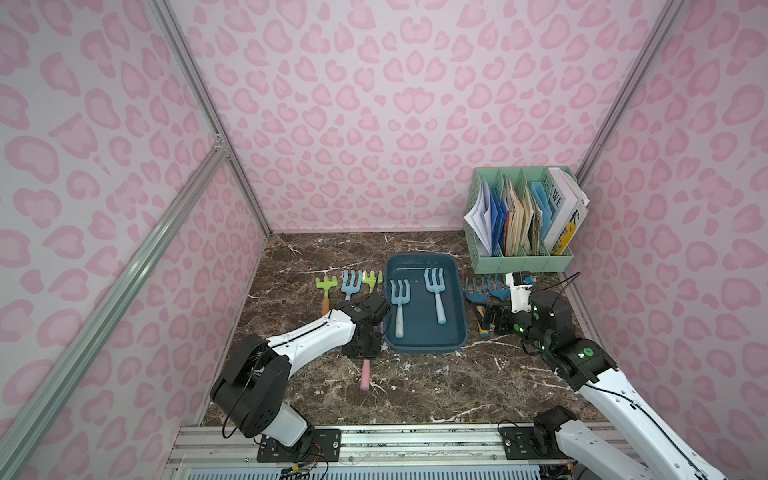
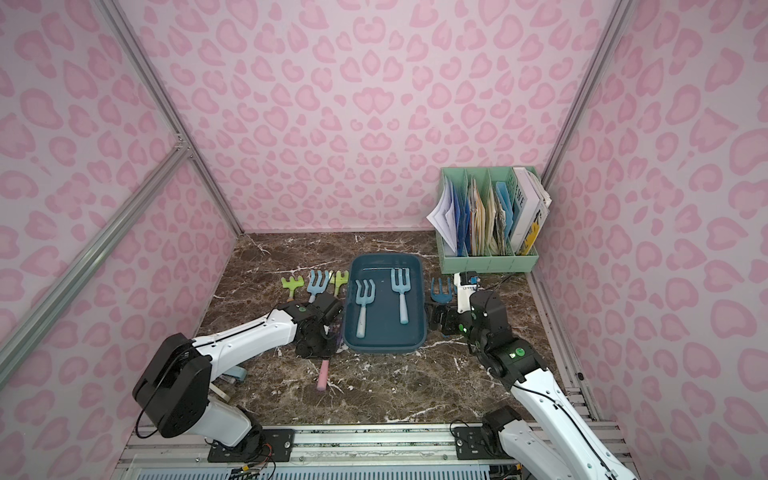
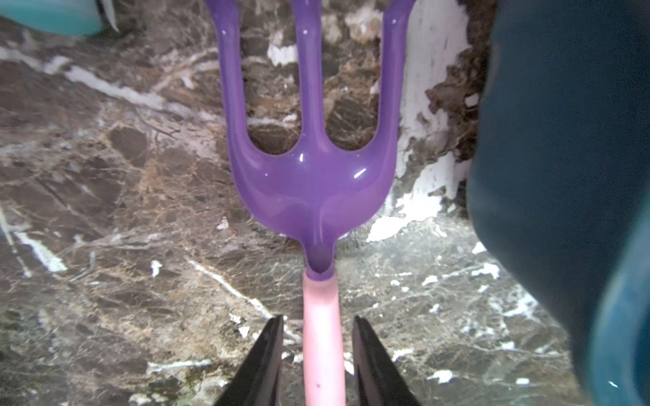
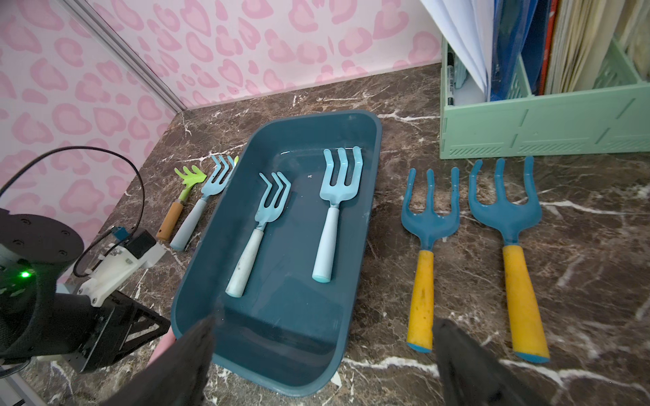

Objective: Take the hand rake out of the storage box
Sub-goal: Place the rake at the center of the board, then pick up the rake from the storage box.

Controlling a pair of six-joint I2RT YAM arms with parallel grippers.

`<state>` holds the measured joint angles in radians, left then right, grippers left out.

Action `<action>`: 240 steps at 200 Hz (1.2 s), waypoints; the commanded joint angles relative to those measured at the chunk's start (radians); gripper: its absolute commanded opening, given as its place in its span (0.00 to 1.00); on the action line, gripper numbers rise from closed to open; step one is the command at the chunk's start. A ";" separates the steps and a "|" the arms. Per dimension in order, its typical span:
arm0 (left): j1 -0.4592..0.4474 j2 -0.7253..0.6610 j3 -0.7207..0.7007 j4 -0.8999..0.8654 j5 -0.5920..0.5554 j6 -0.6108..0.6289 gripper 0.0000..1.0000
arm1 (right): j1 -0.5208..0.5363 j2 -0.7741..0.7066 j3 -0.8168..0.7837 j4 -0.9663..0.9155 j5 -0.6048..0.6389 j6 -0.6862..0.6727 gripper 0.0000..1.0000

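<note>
The storage box (image 1: 424,350) (image 2: 382,350) (image 4: 288,316) is a shallow dark teal tray at the table's middle. Two light-blue hand rakes (image 1: 400,305) (image 1: 437,297) (image 4: 260,228) (image 4: 334,218) lie side by side in it. Just outside its left wall a purple rake with a pink handle (image 3: 311,182) (image 1: 365,376) lies flat on the marble. My left gripper (image 3: 318,318) straddles that handle, open, with a gap on each side. My right gripper (image 4: 325,320) hangs wide open and empty over the box's near right corner.
Two green rakes (image 1: 325,286) (image 1: 372,278) and a light-blue one (image 1: 351,284) lie left of the box. Two dark-blue rakes with yellow handles (image 4: 427,225) (image 4: 506,211) lie right of it. A mint-green file rack (image 1: 519,262) stands at the back right.
</note>
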<state>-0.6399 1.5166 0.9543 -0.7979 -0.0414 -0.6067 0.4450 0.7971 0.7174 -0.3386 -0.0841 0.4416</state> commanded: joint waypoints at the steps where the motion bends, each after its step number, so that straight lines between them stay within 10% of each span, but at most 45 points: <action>1: 0.000 -0.025 0.012 -0.059 -0.024 0.002 0.42 | 0.001 0.000 -0.003 0.007 -0.011 -0.003 0.99; 152: -0.001 -0.834 -0.061 -0.023 -0.157 0.295 0.67 | 0.083 0.342 0.116 0.024 0.055 -0.064 0.75; 240: 0.005 -0.929 -0.162 0.017 -0.291 0.314 0.97 | 0.163 0.781 0.358 0.007 0.113 -0.051 0.59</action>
<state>-0.6395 0.5903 0.8009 -0.8230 -0.2806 -0.3061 0.5953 1.4986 1.0271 -0.3378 -0.0044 0.3851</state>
